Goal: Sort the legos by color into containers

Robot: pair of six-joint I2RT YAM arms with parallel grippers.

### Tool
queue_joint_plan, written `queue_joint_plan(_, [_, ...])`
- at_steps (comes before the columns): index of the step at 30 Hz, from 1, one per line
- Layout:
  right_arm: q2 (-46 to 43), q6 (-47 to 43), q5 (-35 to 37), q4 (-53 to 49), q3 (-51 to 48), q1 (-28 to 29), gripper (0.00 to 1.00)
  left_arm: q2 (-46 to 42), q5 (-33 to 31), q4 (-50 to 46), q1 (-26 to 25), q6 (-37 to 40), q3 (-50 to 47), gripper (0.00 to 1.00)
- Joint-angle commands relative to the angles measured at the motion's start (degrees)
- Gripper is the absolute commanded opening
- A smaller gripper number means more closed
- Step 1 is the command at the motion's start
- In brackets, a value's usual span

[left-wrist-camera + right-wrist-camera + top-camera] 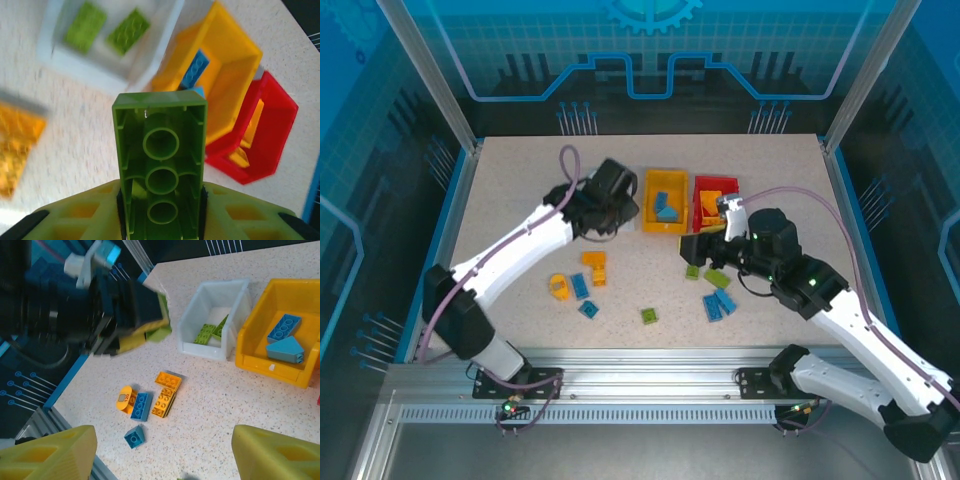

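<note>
Legos (141,405) partly sorted: two green in white bin (192,327), two blue in yellow bin (272,372), orange in red bin (252,175). Green brick (160,150) clamped in left gripper (161,210), near white bin. Right gripper (162,460) spread wide, empty. Several loose on table (225,415) — orange, blue, green.

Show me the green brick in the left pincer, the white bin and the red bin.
green brick (160,170), left wrist view, on its hollow underside.
white bin (202,350), right wrist view, on its low front wall.
red bin (250,172), left wrist view, on its lower outer wall.
</note>
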Motion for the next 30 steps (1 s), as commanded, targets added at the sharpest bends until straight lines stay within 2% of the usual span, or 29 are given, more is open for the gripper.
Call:
queue_joint_plan(1, [2.6, 1.1, -1.5, 2.9, 3.1, -1.2, 0.72, 8.2, 0.7, -7.7, 3.8, 17.0, 8.7, 0.40])
queue_joint_plan(8, [7.0, 2.4, -2.7, 4.8, 3.8, -2.0, 0.72, 26.6, -1.2, -15.6, 10.3, 27.7, 26.3, 0.42])
queue_joint_plan(16, [7.7, 3.3, -2.9, 5.4, 2.4, -2.3, 0.72, 37.7, -1.2, -17.2, 13.0, 30.9, 33.9, 0.46])
queue_joint_plan(22, [7.5, 3.3, -2.3, 4.5, 0.9, -2.3, 0.73, 37.6, 1.2, -16.6, 12.7, 30.3, 33.3, 0.61])
queue_joint_plan(26, [7.9, 2.7, -0.9, 2.8, 0.0, -2.0, 0.73, 33.1, 1.4, -16.3, 11.5, 30.0, 31.7, 0.63])
queue_joint_plan(30, [11.9, -0.5, 4.4, 0.9, 1.1, 3.0, 0.73, 25.4, 0.1, -16.8, 10.4, 28.4, 28.9, 0.63])
